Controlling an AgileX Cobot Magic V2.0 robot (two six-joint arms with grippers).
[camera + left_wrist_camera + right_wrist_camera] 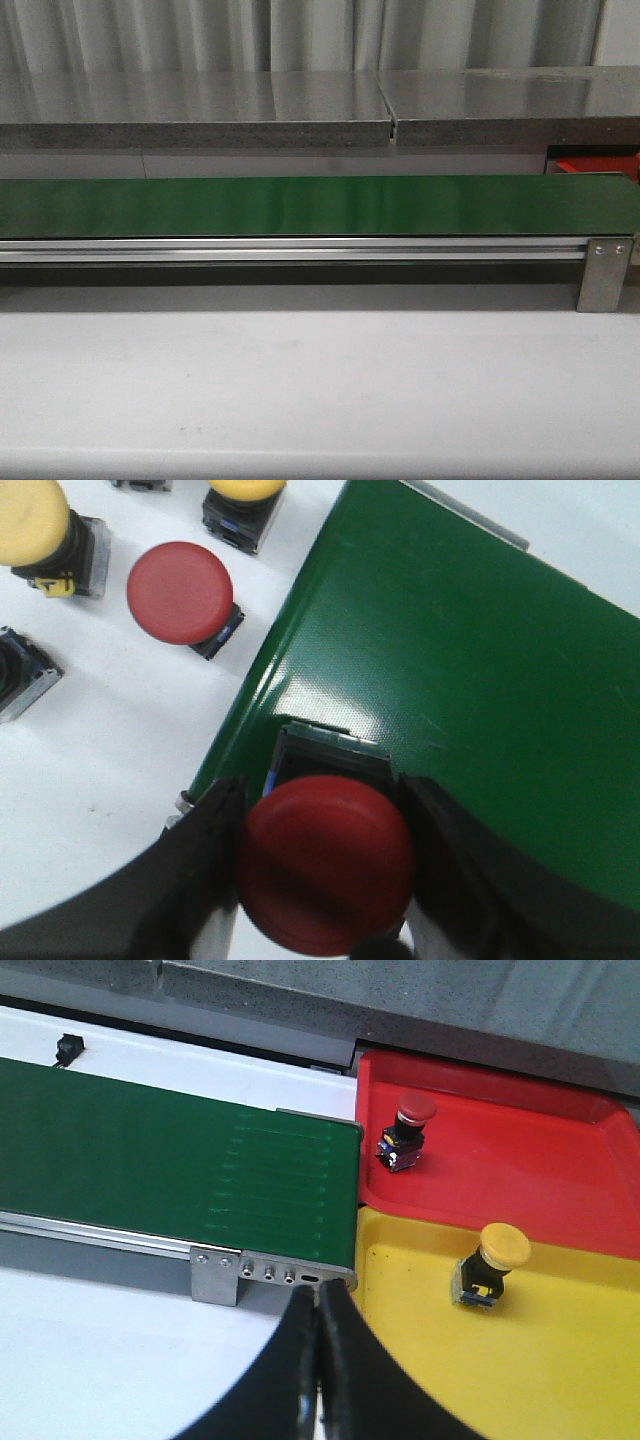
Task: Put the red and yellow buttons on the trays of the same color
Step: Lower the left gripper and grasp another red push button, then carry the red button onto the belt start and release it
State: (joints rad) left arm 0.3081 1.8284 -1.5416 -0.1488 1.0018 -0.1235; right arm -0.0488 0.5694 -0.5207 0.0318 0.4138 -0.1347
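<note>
The left gripper (pixel 325 865) is pinching a red button (pixel 325 865) by its body, one dark finger (pixel 195 870) on each side, the red cap facing the wrist camera and the housing just over the edge of the green belt (pixel 450 670). Whether the housing touches the belt cannot be told from this view. Judged from that position, the step in hand is setting this button on the belt, or lifting it off the stock beside it. On the white table (pixel 90 750) near the belt, further stock waits: a second red button (pixel 180 592), a yellow button (pixel 30 522) at the corner, another yellow button (pixel 243 492) partly cut off by the frame edge, and a dark housing (pixel 18 672) whose cap colour is not visible. The right gripper (pixel 320 1360) has its fingers pressed together and carries nothing; it hangs near the far end of the belt beside the trays. The red tray (pixel 520 1150) holds one red button (pixel 405 1132), and the yellow tray (pixel 560 1360) holds one yellow button (pixel 490 1265), each lying tilted on its matching colour. The front view shows the belt bare along the stretch it covers, with neither arm in frame. Assessment: two buttons are sorted correctly, one is in hand, and at least three remain on the table, so the task appears well short of complete.
</note>
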